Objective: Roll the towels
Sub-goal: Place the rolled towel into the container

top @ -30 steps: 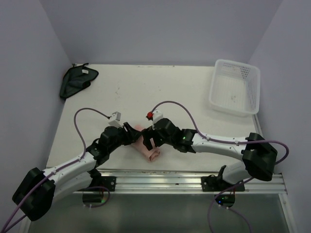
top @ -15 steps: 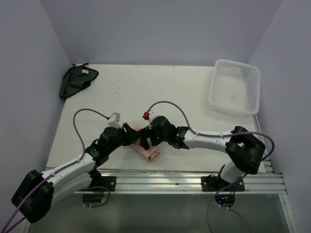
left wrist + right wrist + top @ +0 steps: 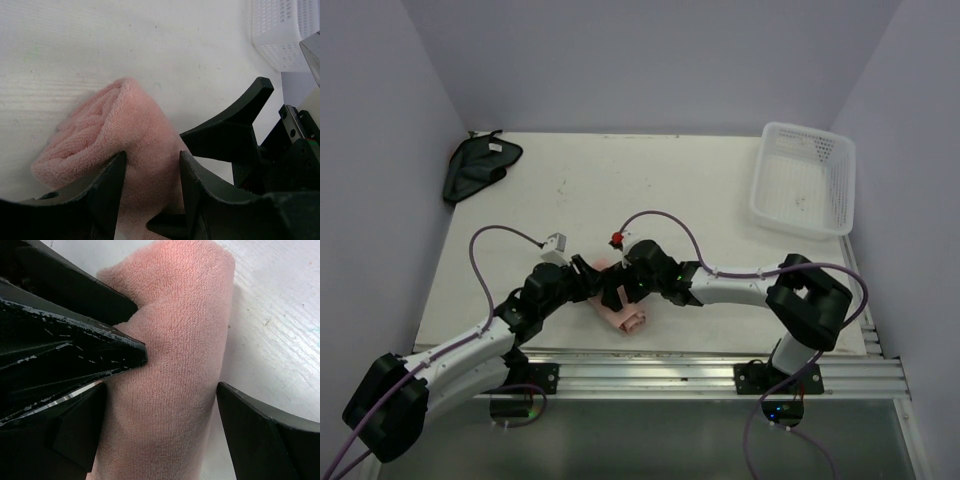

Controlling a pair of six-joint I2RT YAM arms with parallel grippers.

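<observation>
The salmon-pink terry towel [image 3: 626,316] is lying as a fat roll on the pale surface [image 3: 650,190]. It is close to the near edge, right between the two arms.

The left gripper [image 3: 151,161] is pinching one end of the roll, with a finger pressing into the soft cloth on each side. I think it is doing this so the roll is not popping open.

The right gripper [image 3: 160,390] is standing spread wide over the roll, one finger on each side. One finger is sitting right beside the cloth. A strip of bare surface is showing between the towel and the other finger, so it is not squeezing anything. It may be leaving the roll to the other arm, or getting ready for a new hold. I cannot tell which.

The small blackish cloth with a white tag [image 3: 480,165] is lying in a loose heap in the far left corner, well apart from both arms. It is not rolled yet, so I think about half the job is waiting.

The white plastic basket with holes [image 3: 800,190] is sitting in the far right corner, away from both towels.

If the pinching gripper lets go too fast, the soft roll could spring loose.
</observation>
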